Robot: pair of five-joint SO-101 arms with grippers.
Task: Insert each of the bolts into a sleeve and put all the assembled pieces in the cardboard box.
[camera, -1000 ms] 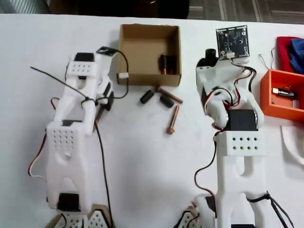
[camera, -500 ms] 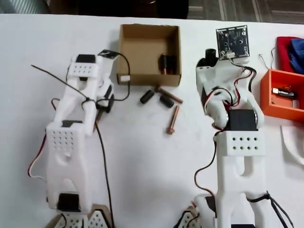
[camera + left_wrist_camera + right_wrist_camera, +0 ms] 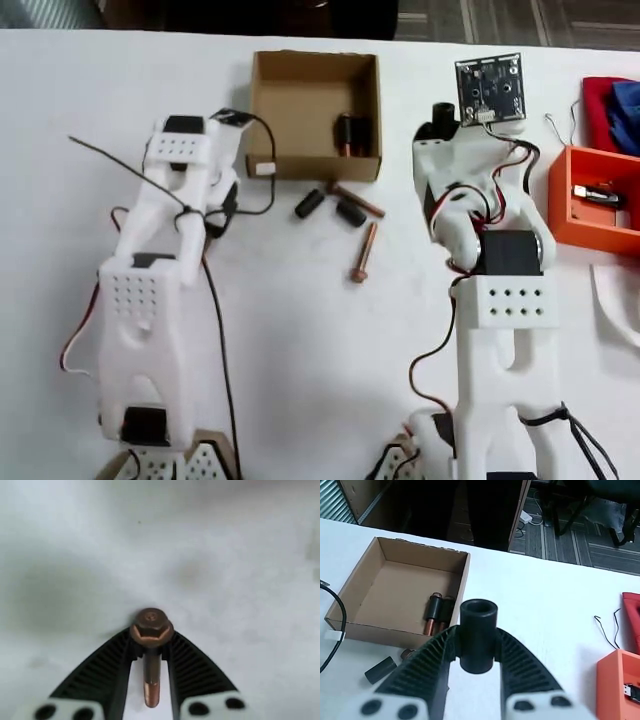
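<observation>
Left gripper [image 3: 151, 638] clenched on a bolt [image 3: 151, 661]: shank between the jaws, hex head just past the fingertips, over the table [image 3: 225, 555]. Right gripper [image 3: 476, 632] grasps a black sleeve [image 3: 478, 617], upright, bore facing up. Cardboard box [image 3: 315, 168] holds assembled pieces [image 3: 346, 135] against one wall. Loose sleeves [image 3: 310, 204] and loose bolts [image 3: 364, 252] lie just outside it.

assembled piece [image 3: 345, 135] in box [image 3: 300, 105] — bolt [image 3: 363, 252], sleeve [image 3: 309, 203] before
</observation>
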